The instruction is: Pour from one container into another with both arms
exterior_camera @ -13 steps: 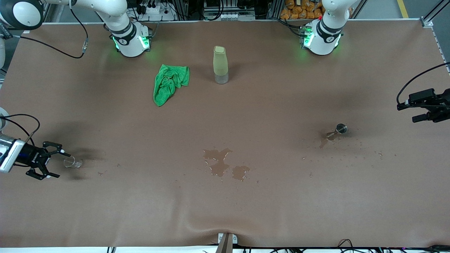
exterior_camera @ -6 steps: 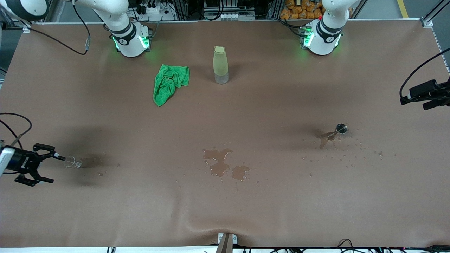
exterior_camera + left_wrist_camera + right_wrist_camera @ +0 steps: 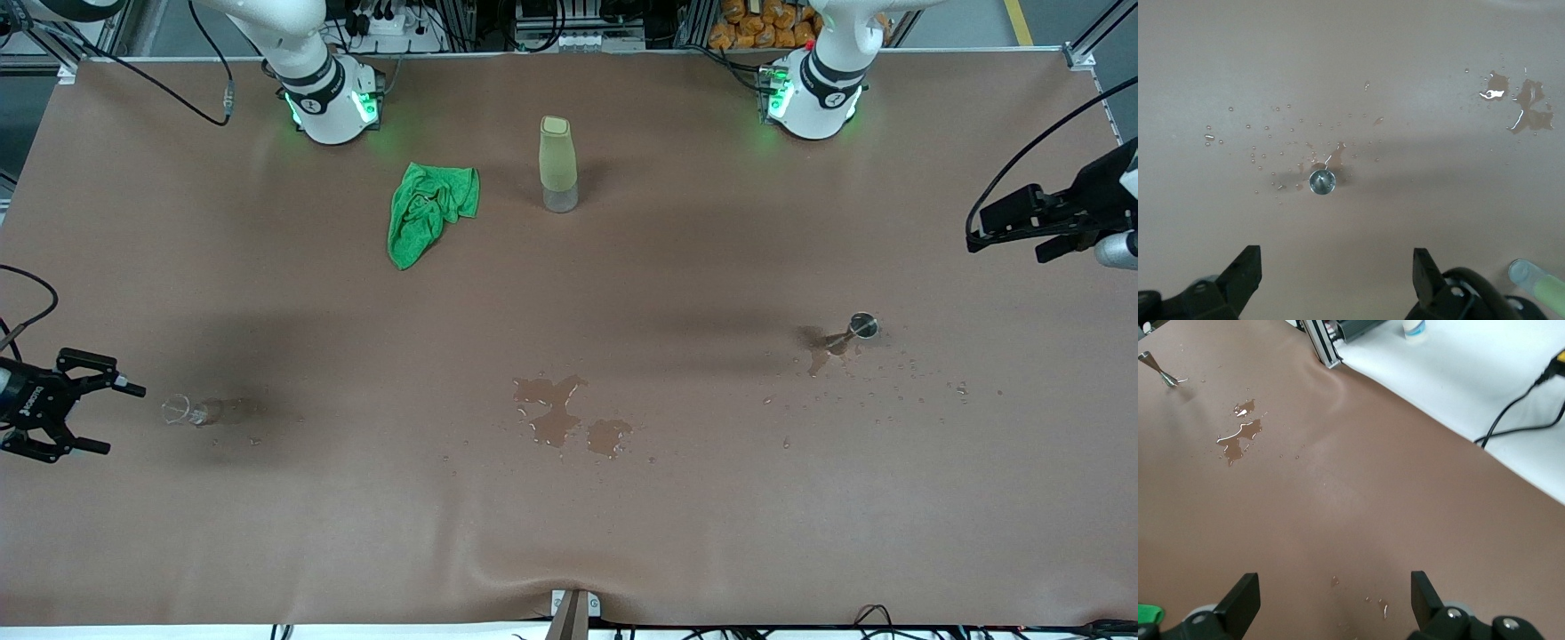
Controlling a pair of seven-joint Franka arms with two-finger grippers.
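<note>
The right gripper (image 3: 105,416) hangs over the right arm's end of the table, fingers spread, holding nothing. A clear glass (image 3: 185,410) lies on its side just beside it. A puddle (image 3: 560,420) marks the table's (image 3: 622,533) middle. A small metal cup (image 3: 862,325) stands among droplets toward the left arm's end. The left gripper (image 3: 996,233) hangs above that end, released and empty.

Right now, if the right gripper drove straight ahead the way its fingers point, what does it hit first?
Either the small clear glass or the bare table; which one can't be told. The right gripper is open and empty at the right arm's end of the table, close by the glass. Its height is unclear, so it might meet the glass or pass above it.
</note>
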